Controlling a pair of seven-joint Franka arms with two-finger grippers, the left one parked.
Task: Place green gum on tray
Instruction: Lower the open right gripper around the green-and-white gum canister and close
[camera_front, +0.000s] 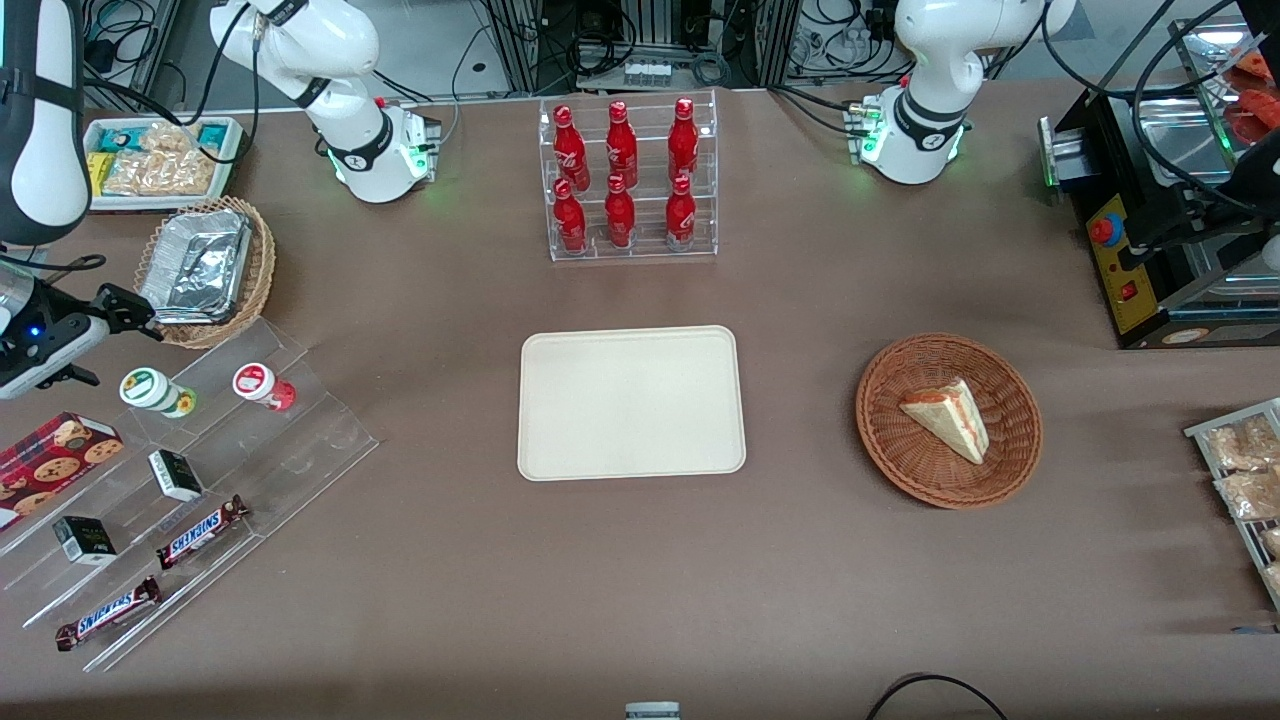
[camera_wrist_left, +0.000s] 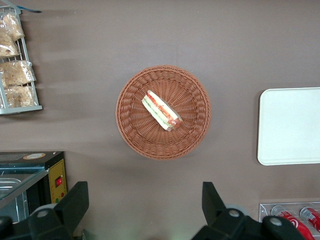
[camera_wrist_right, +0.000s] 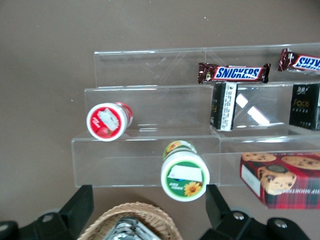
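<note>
Brown bench, cluttered at the working arm's end. The hand (camera_front: 105, 343) (camera_wrist_right: 147, 200) hangs at that end over the edge of a clear stepped shelf (camera_front: 300, 440), fingers (camera_wrist_right: 77, 210) spread wide with nothing held between them. No contact with anything.

Green gum (camera_front: 155, 392) (camera_wrist_right: 185, 176) sits on the shelf's top step, close under the hand, white lid with the green mark facing up, green-yellow label showing on the body. It is not on the tray. A red gum bottle (camera_front: 262, 385) (camera_wrist_right: 107, 121) is on the same shelf, just beside the green one and apart from it.

A wicker basket holding a crumpled foil tray (camera_front: 195, 265) is near the hand, farther from the front camera than the gum. A plaid cookie box (camera_front: 55, 455) (camera_wrist_right: 282, 180) lies on the shelf beside the green gum, nearer the front camera. Lower steps carry small black boxes (camera_front: 175, 475) and Snickers bars (camera_front: 200, 530) (camera_wrist_right: 233, 73).

The tray (camera_front: 630, 402) (camera_wrist_left: 290, 125), cream and flat with nothing on it, lies mid-bench, well apart from the gum. A clear rack of red bottles (camera_front: 628, 180) stands farther from the front camera than the tray. A round wicker basket with a sandwich wedge (camera_front: 948, 420) (camera_wrist_left: 162, 111) sits toward the parked arm's end.
</note>
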